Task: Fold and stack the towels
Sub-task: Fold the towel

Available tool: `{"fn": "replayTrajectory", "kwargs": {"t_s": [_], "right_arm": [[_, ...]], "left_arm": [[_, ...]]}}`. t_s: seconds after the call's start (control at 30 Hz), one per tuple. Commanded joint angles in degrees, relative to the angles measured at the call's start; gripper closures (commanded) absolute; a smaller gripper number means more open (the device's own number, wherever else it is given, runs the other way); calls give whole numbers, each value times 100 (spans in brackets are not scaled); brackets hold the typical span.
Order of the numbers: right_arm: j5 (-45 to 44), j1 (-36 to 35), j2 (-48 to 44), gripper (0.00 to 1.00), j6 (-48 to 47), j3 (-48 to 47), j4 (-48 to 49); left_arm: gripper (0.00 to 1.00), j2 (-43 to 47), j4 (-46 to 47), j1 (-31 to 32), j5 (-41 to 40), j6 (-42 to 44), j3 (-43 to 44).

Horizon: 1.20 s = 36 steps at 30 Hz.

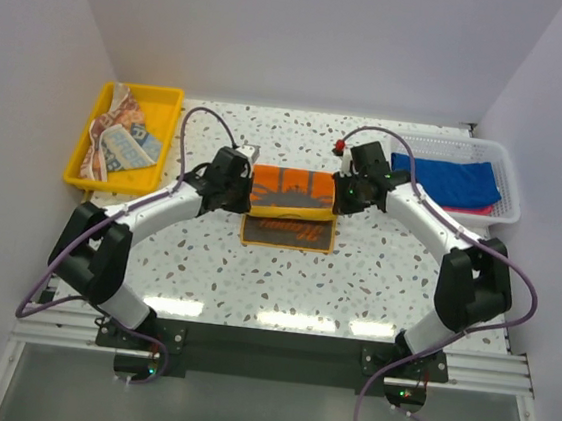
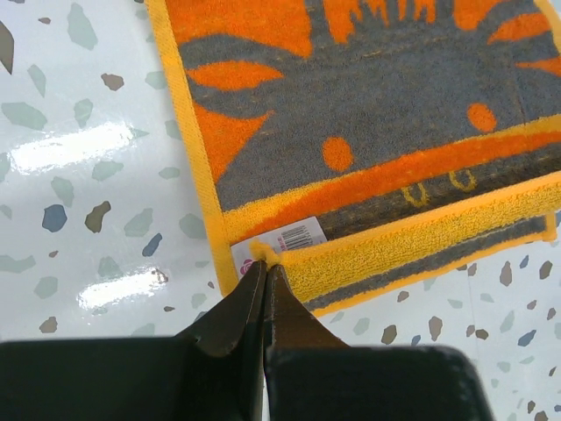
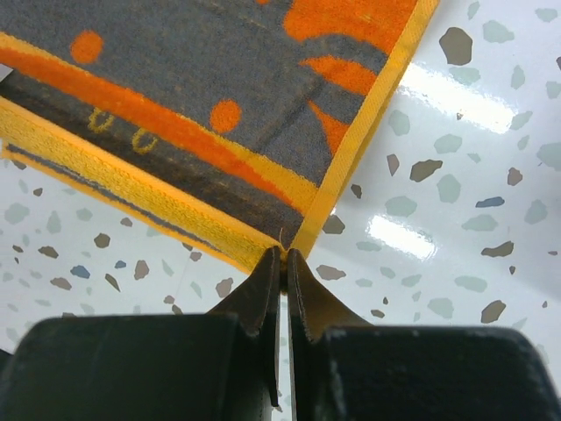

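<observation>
Top external shows the table (image 1: pixel 273 290) with the basket (image 1: pixel 510 179) at 2 o'clock and the tray (image 1: pixel 80 164) at 10 o'clock. At the centre lies the orange towel (image 1: pixel 290 196), spread across the arms' shared reach so that each can take one end.

The blue towel (image 1: pixel 445 178) lies flat in the basket with the pink towel (image 1: pixel 477 207) showing under its near edge; both look folded already, though the mesh hides how neatly. The printed towel (image 1: pixel 118 138) sits crumpled in the tray, not yet dealt with.

The orange towel is judged to be mid-fold. Its far part is doubled over and a narrower strip lies flat on the table toward 6 o'clock. Holding both ends at once keeps the hem straight, so the layers should meet squarely.

The left gripper (image 2: pixel 266 272) stands at the towel's 9 o'clock end. Its jaws are pressed together on the yellow hem corner, just beside the white label (image 2: pixel 294 237), with no gap between them beyond the cloth.

The right gripper (image 3: pixel 282 259) mirrors it at 3 o'clock. It is likewise clamped tight on the opposite yellow corner, with its fingertips well above the table.
</observation>
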State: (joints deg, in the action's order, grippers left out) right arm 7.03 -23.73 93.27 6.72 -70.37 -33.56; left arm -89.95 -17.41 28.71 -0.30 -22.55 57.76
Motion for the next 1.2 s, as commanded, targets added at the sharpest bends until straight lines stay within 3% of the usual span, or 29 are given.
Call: {"fn": "replayTrajectory", "kwargs": {"t_s": [0.0,0.8,0.87,1.0,1.17], "right_arm": [[-263,70,-213,100,31,-39,-335],[-8,70,683,100,268,779,394],[-35,70,640,96,268,788,368],[-9,61,420,76,251,744,227],[36,-79,-115,68,207,717,-114]], "left_arm": [[100,206,-316,-32,-348,-66,78],[100,-356,203,196,-172,-303,-643],[100,-313,142,223,-216,-329,-634],[100,-76,10,275,-199,-391,-625],[100,521,-174,591,-400,-627,-818]]}}
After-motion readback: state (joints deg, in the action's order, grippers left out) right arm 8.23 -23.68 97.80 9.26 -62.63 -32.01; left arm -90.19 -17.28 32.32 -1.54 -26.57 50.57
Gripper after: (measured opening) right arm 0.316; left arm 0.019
